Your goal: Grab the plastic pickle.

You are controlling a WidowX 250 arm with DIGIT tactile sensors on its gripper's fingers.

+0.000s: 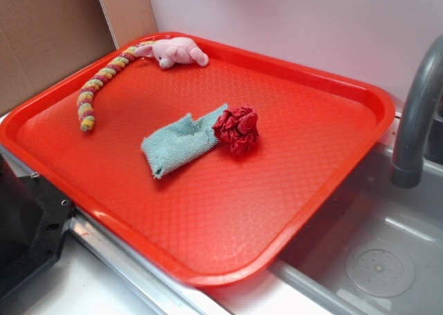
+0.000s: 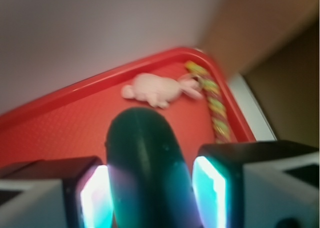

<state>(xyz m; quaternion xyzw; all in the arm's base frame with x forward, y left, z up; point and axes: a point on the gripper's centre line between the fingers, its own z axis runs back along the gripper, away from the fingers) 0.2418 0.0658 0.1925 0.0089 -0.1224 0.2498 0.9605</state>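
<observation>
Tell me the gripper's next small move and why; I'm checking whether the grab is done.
Probably a small lift, keeping hold: the pickle sits between the gripper's fingers, seemingly touching both, with the tray behind it.

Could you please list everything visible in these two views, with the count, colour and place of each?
plastic pickle: one, dark green, between the gripper's fingers in the wrist view; not seen in the exterior view.
rope-like toy: one, yellow-and-pink striped, far left corner of the tray.
plush animal: one, pink, beside the rope-like toy.
scrunchie: one, red, mid-tray.
cloth: one, pale teal, touching the scrunchie's left side.
tray: one, red, resting over the sink's edge.
sink: one, grey, right of the tray.
faucet: one, grey, over the sink.
gripper: one, closed on the pickle.
</observation>
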